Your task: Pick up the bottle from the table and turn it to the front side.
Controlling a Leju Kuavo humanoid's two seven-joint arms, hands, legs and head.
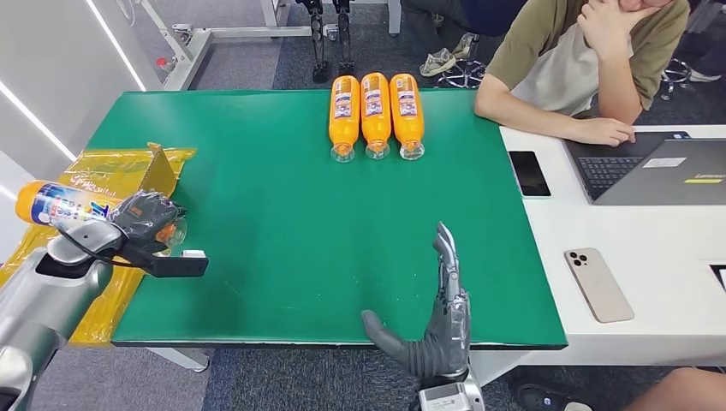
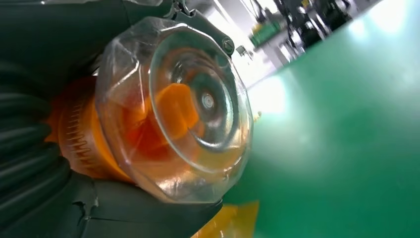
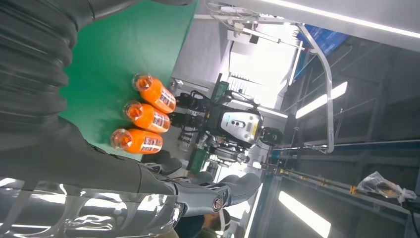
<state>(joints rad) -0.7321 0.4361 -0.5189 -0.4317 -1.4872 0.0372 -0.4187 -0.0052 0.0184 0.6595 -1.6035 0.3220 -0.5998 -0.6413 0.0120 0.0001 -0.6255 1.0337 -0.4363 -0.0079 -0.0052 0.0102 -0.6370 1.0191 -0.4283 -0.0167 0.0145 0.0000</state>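
My left robot hand [image 1: 147, 216] is wrapped tight around the bottle [image 1: 64, 204]. You can see it at the left side of the head view, out past the left edge of the green desk [image 1: 274, 231] and above a yellow bag [image 1: 111, 171]. The bottle lies almost flat in my fingers, with its clear cap end pointing toward the desk. In the left wrist view that see-through end [image 2: 188, 109] is very close, and my dark fingers [image 2: 29, 148] sit around the orange part behind it.

I think the bottle is light and a bit stiff, but its plastic skin is smooth and could slip. It could also squash if I squeeze too hard. The middle, near the label, looks like the best place to hold.

My right robot hand [image 1: 437, 321] is low in the middle of the head view, at the near edge of the desk. Its fingers are spread apart and hold nothing.

Three more orange bottles [image 1: 375, 114] lie side by side at the top of the desk.
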